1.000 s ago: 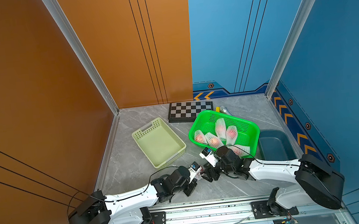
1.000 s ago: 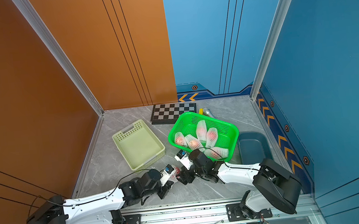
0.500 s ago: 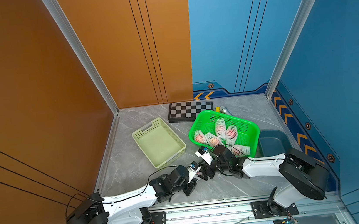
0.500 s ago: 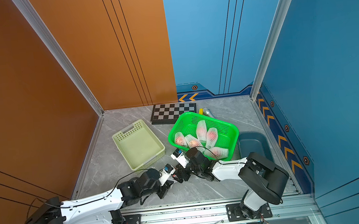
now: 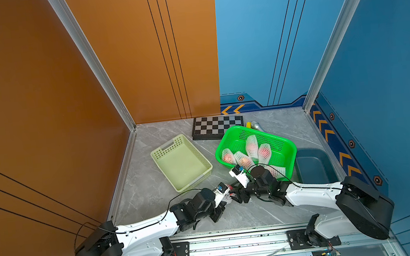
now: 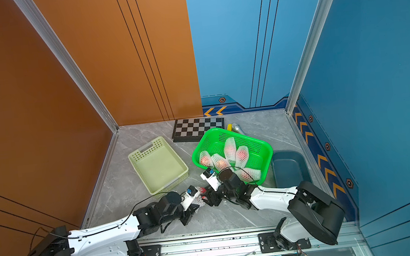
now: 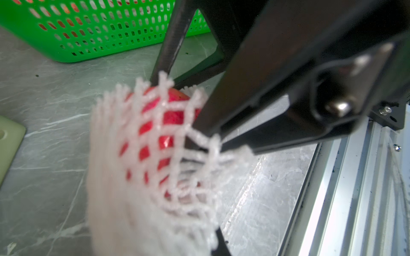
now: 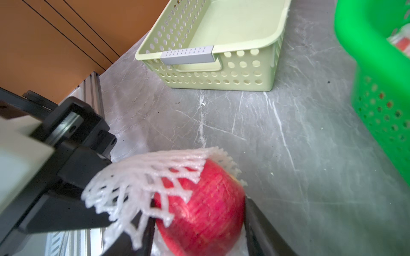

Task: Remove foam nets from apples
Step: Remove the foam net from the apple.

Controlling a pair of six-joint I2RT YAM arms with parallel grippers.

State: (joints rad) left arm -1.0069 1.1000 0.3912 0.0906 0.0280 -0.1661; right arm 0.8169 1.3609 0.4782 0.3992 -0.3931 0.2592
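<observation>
Low over the table's front middle, my left gripper [image 5: 226, 201] is shut on one end of a white foam net [image 8: 150, 175]. The net is stretched and half drawn off a red apple [image 8: 199, 206]. My right gripper [image 8: 199, 221] faces the left one, and its two black fingers [image 7: 244, 88] press the apple's bare sides. In the left wrist view the apple [image 7: 168, 115] shows through the net [image 7: 137, 168], which hides most of my left gripper [image 7: 188, 232]. Several more netted apples [image 5: 251, 145] lie in the bright green basket [image 5: 285, 146].
An empty pale green basket [image 5: 181, 162] stands left of the green one. A chessboard [image 5: 217, 130] and a yellow-and-silver object [image 5: 254, 125] lie by the back wall. A dark blue tub [image 5: 313, 165] sits at the right. The metal rail runs along the front edge.
My right gripper's jaws have narrowed onto the apple, and its arm has shifted a little. The left gripper has kept hold of the net in about the same place.
</observation>
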